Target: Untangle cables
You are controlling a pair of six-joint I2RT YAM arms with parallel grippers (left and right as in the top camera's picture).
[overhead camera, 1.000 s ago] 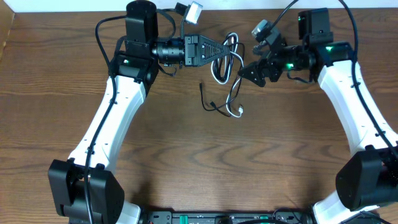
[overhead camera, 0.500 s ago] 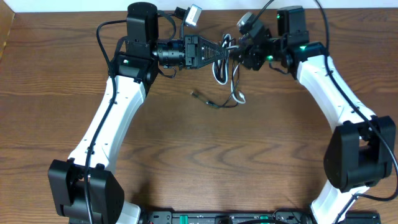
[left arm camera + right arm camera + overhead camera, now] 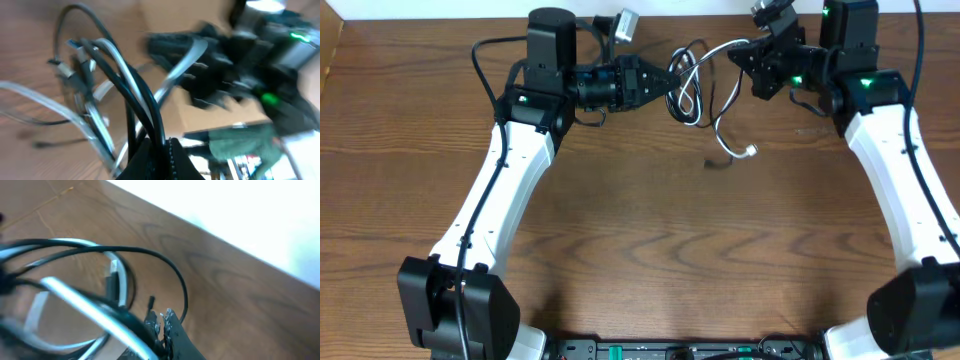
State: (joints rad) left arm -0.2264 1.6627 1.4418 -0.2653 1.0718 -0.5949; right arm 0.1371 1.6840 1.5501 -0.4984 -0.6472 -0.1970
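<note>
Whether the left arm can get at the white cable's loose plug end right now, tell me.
Probably not: the left arm has its jaws shut on the tangled thin black and white cables, and the white plug end sits beyond that bundle.

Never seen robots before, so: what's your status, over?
Left fingers, right fingers both shut on cables. Black and white loops tangled between them. Nothing in the way.

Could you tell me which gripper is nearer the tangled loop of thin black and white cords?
Left. The left gripper is clamped on the tangled loop of cords itself; the right gripper holds a white strand leading away from it.
</note>
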